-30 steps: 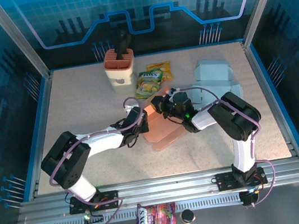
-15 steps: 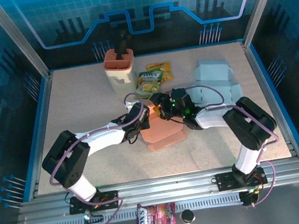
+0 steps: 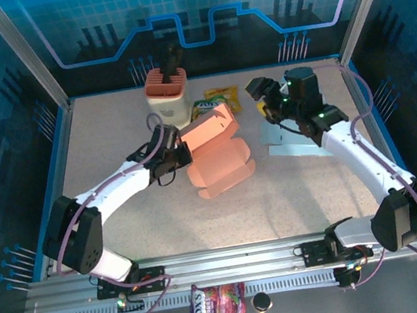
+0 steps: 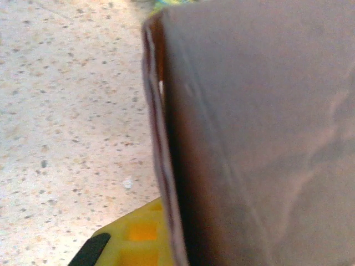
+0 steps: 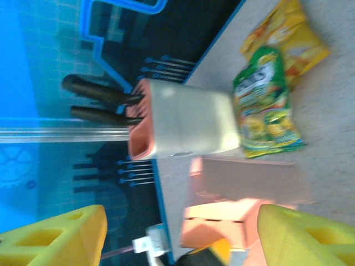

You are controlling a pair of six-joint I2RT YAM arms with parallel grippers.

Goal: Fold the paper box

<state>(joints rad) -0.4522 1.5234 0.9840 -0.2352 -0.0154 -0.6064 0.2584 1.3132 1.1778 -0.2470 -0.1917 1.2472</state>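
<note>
The salmon paper box point(image 3: 220, 162) lies mid-table with its lid flap point(image 3: 208, 130) raised toward the back. My left gripper point(image 3: 174, 156) is shut on the box's left edge. In the left wrist view the box wall point(image 4: 255, 133) takes up the right side, and one yellow finger point(image 4: 133, 238) presses against it from the left. My right gripper point(image 3: 261, 93) hangs open at the back right, apart from the box. Its two yellow fingers point(image 5: 55, 238) stand wide with nothing between them, and the box point(image 5: 238, 205) shows beyond them.
A pink and white utensil holder point(image 3: 167, 93) stands at the back, with a green snack packet point(image 3: 207, 110) and a yellow packet point(image 3: 222, 95) beside it. A pale blue flat box point(image 3: 301, 140) lies under the right arm. A candy bag point(image 3: 215, 310) lies on the front rail.
The right gripper let go of the box, opened and swung away to the back right. The left gripper stayed shut on the box, rose, and the lid flap now stands up.
</note>
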